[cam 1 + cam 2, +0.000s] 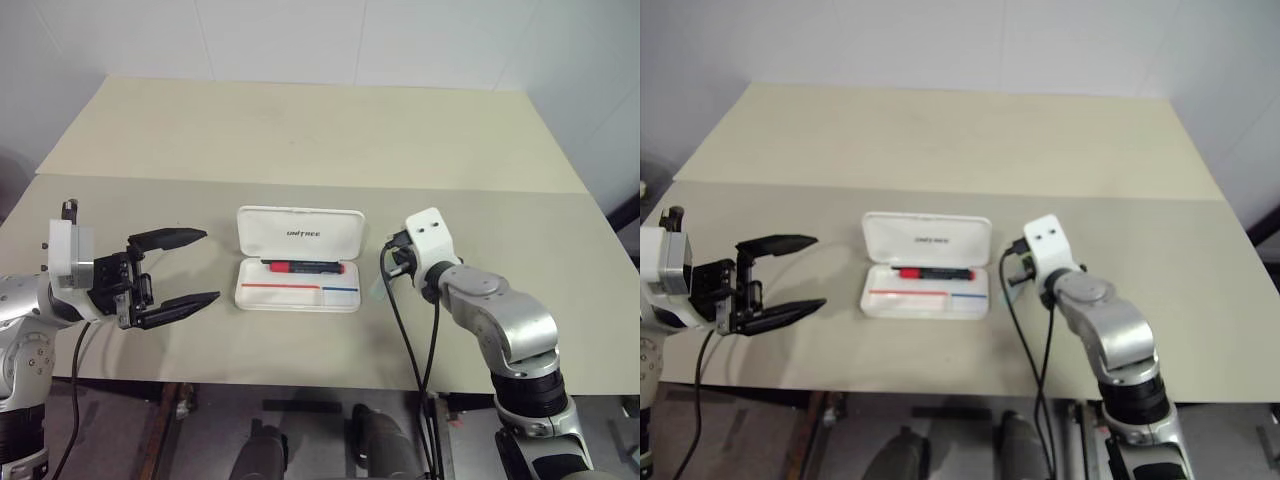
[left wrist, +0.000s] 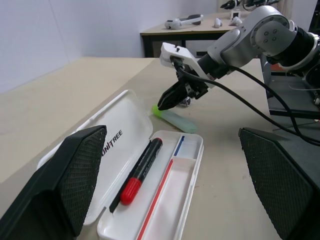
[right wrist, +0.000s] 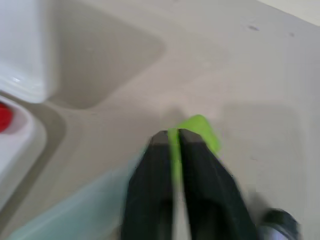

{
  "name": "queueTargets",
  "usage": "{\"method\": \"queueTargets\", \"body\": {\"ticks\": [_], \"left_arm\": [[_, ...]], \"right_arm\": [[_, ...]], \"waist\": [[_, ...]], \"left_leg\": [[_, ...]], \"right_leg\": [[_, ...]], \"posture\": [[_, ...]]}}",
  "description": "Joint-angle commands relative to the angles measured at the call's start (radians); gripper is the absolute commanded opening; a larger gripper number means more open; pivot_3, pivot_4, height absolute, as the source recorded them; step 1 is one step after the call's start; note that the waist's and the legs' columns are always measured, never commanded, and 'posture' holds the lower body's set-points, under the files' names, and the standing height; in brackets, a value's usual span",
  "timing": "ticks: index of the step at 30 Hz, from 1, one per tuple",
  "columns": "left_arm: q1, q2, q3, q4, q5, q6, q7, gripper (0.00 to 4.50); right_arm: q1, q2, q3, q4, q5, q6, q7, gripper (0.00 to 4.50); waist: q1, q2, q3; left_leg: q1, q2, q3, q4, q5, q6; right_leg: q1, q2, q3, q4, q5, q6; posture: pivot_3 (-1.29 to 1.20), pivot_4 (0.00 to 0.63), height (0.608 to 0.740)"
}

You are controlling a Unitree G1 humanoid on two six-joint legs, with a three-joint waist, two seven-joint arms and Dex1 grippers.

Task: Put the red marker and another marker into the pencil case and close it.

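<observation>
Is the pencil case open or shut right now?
Open. The pencil case has its lid tilted back at an angle, showing its lettering, and the red marker lies in the exposed tray.

The white hard rectangular pencil case (image 1: pixel 299 259) carries small dark lettering on its lid, and a red stripe and a shorter blue stripe run along its inner tray. The slim marker (image 1: pixel 303 267) in it is part bright red, part black. The chunky translucent marker (image 2: pixel 174 118) is pale mint green with a lime-green cap. The tabletop (image 1: pixel 300 130) is plain beige.
</observation>
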Motion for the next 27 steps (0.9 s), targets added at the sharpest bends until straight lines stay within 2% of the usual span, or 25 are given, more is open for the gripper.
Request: {"method": "queueTargets", "body": {"ticks": [1, 3, 9, 14, 20, 27], "left_arm": [[-0.023, -0.006, 0.001, 0.001, -0.01, -0.021, -0.009, 4.5], [-0.032, -0.008, -0.008, 0.009, -0.007, -0.023, -0.012, 4.5], [-0.057, -0.016, -0.031, 0.021, 0.0, -0.025, -0.012, 4.5], [-0.058, -0.014, -0.038, 0.021, -0.001, -0.029, -0.01, 4.5], [-0.057, -0.011, -0.035, 0.025, -0.003, -0.031, -0.012, 4.5], [-0.049, -0.015, -0.032, 0.022, -0.002, -0.033, -0.006, 4.5]], "right_arm": [[-0.055, 0.005, -0.035, -0.084, -0.009, 0.242, -0.028, 1.69], [-0.077, 0.009, -0.045, -0.117, -0.001, 0.312, -0.028, 2.38], [-0.104, 0.002, -0.051, -0.115, 0.02, 0.319, -0.032, 4.46], [-0.138, 0.02, -0.074, -0.089, 0.051, 0.319, -0.046, 4.46], [-0.214, -0.031, -0.062, 0.023, 0.114, 0.319, -0.112, 4.46], [-0.288, -0.095, -0.043, 0.051, 0.297, 0.319, -0.183, 4.46]], "waist": [[-0.001, 0.0, 0.0], [-0.003, 0.001, 0.001], [-0.02, 0.002, 0.001], [-0.025, 0.003, 0.002], [-0.023, 0.004, 0.002], [-0.024, 0.005, 0.003]], "left_leg": [[0.0, 0.0, 0.0, 0.0, 0.0, 0.0], [0.0, 0.0, 0.0, 0.0, 0.0, 0.0], [0.0, 0.0, 0.0, 0.0, 0.0, 0.0], [0.0, 0.001, 0.0, -0.001, 0.0, 0.0], [-0.001, 0.001, 0.001, -0.001, 0.0, 0.0], [-0.001, 0.001, 0.0, -0.002, 0.0, 0.0]], "right_leg": [[0.0, 0.0, 0.0, 0.001, 0.0, 0.0], [-0.001, 0.0, 0.0, 0.001, -0.001, -0.001], [-0.001, 0.0, 0.0, 0.001, -0.001, -0.001], [-0.002, 0.0, 0.0, 0.001, -0.001, -0.001], [-0.002, 0.0, 0.0, 0.001, -0.001, -0.001], [-0.002, 0.0, 0.0, 0.0, -0.001, -0.001]], "posture": [[0.0, 0.15, 0.74], [0.0, 0.15, 0.74], [0.0, 0.15, 0.74], [0.0, 0.15, 0.74], [0.0, 0.15, 0.74], [0.0, 0.15, 0.74]]}}
